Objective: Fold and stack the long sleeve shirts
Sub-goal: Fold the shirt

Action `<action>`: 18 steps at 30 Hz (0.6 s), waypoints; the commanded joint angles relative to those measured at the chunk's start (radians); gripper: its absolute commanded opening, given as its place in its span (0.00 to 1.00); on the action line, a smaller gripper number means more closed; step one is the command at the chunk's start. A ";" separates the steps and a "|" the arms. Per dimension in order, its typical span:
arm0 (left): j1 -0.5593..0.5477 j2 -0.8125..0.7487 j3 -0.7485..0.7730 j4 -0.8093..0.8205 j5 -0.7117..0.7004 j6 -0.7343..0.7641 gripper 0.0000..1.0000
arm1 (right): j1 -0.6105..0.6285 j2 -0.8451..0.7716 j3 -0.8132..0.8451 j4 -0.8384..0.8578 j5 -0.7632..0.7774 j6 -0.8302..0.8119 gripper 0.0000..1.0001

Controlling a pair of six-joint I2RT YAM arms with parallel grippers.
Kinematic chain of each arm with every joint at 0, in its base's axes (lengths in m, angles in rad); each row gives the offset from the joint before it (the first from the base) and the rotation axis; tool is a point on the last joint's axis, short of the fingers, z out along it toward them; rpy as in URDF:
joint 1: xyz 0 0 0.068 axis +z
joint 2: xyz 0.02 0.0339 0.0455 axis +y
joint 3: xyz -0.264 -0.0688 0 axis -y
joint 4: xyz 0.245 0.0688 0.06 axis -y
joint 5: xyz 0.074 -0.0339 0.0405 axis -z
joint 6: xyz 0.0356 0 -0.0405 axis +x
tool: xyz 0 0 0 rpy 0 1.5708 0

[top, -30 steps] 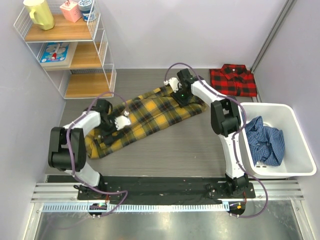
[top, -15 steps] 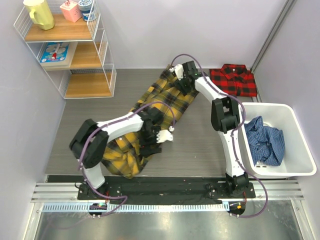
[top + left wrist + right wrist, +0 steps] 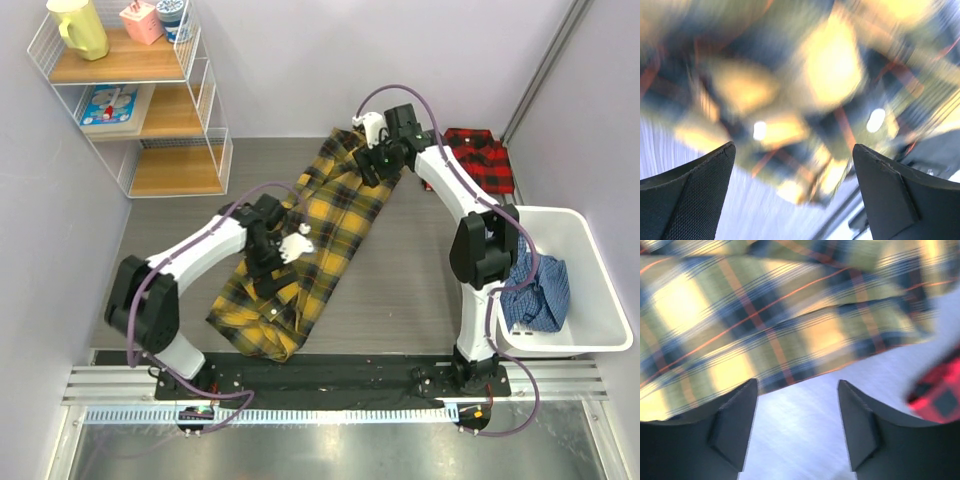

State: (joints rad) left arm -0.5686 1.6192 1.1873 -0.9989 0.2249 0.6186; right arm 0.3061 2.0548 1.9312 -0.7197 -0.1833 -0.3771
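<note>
The yellow plaid long sleeve shirt (image 3: 330, 215) lies spread on the table in a slant from back centre to front left. My left gripper (image 3: 295, 243) hovers over its middle, jaws wide open and holding nothing; in the left wrist view the gripper (image 3: 792, 146) sees blurred yellow plaid (image 3: 830, 65). My right gripper (image 3: 364, 164) is at the shirt's far end, open and empty. In the right wrist view the gripper (image 3: 796, 385) has bare table between its fingers, just off the shirt's edge (image 3: 765, 340). The red-and-black shirt (image 3: 484, 162) lies folded at the back right, partly behind the right arm.
A white bin (image 3: 545, 212) at the right holds a crumpled blue shirt (image 3: 530, 285). A wire shelf unit (image 3: 130, 100) with a mug and boxes stands at the back left. A black rail runs along the near edge.
The yellow shirt has swung from lying crosswise to a steeper slant toward the front left. The right gripper opened, let go of the shirt and moved up. The left gripper moved along the shirt.
</note>
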 commanded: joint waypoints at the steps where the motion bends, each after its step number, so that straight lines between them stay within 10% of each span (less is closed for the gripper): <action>1: 0.045 -0.139 -0.104 -0.106 -0.113 0.127 1.00 | 0.007 -0.013 -0.038 -0.109 -0.162 0.073 0.66; 12: 0.033 -0.300 -0.042 -0.095 0.132 0.213 1.00 | 0.090 0.008 -0.235 -0.075 -0.357 0.148 0.45; 18: -0.218 -0.271 -0.098 0.003 0.108 0.054 0.96 | 0.091 0.082 -0.230 -0.034 -0.321 0.164 0.43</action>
State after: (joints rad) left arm -0.6563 1.3384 1.1294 -1.0618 0.2909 0.7704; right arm 0.4088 2.1105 1.6978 -0.8051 -0.5018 -0.2359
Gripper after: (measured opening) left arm 0.969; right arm 0.437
